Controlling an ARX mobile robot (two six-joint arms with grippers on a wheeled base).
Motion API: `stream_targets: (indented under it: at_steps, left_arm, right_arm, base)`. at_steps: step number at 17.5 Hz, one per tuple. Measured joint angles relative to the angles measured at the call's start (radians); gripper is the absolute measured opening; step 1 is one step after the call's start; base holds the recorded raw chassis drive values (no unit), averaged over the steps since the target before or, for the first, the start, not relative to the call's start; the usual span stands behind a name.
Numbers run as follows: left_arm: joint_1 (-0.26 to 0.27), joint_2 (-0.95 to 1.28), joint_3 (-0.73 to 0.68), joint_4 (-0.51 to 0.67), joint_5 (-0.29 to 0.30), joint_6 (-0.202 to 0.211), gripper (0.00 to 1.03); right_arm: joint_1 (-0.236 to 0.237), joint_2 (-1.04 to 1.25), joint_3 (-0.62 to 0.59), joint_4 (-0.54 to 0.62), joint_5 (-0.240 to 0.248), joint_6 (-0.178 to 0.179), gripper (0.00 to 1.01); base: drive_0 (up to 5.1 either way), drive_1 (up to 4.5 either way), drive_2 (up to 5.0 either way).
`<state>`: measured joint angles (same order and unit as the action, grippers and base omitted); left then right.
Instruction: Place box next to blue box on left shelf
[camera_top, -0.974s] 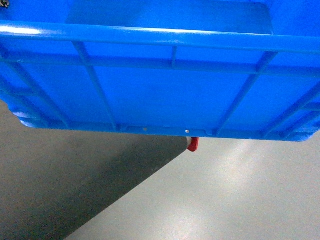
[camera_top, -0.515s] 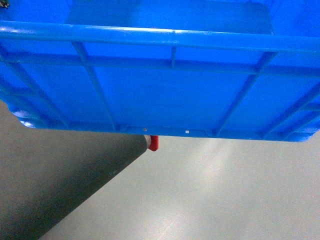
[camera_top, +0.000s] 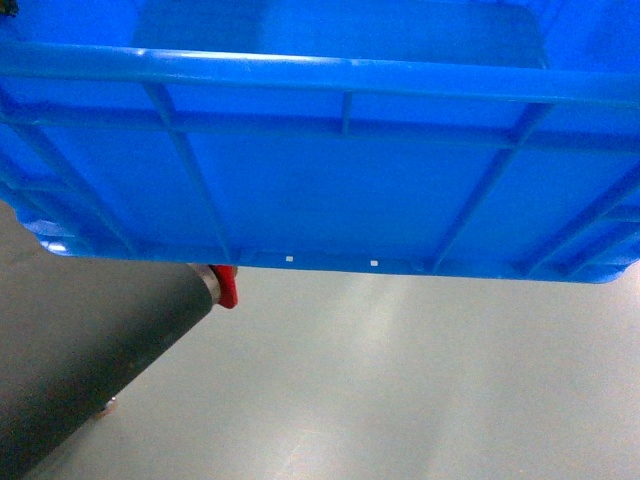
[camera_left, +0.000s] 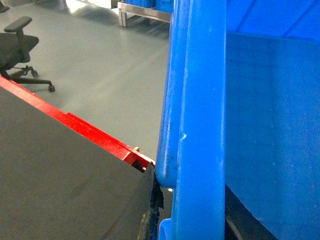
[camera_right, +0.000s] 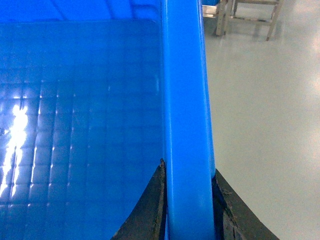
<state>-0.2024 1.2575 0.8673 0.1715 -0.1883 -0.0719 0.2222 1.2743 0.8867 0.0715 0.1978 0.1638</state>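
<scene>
I hold the box (camera_top: 320, 180), a large bright blue open-top crate with ribbed walls, up off the floor. Its near wall fills the top half of the head view, where neither gripper shows. My left gripper (camera_left: 192, 200) is shut on the box's thick rim (camera_left: 200, 100), a dark finger (camera_left: 152, 200) pressed on its outer side. My right gripper (camera_right: 188, 170) is shut on the opposite rim (camera_right: 185, 100), one black finger on each side. The gridded floor of the box (camera_right: 75, 125) is bare. The left shelf and the other blue box are not clearly in view.
A dark grey flat surface (camera_top: 80, 360) with a red frame edge (camera_left: 90, 132) lies low on my left, close under the box's corner. A black office chair (camera_left: 20, 50) stands on the pale floor (camera_top: 420, 390). Grey metal racks (camera_right: 250, 15) stand far off.
In the head view the dark grey surface and its red end have slid left under the box, and more pale floor shows. The box stays fixed in both grippers.
</scene>
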Motion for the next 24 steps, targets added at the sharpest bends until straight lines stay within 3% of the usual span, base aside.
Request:
stream_targets:
  at_steps: [24]
  left_arm:
    - [0.0,0.0,0.0,0.0,0.0,0.0,0.17]
  right_arm:
    - [0.0,0.0,0.0,0.0,0.0,0.0,0.17]
  base:
    - [-1.6,-1.61,-1.6]
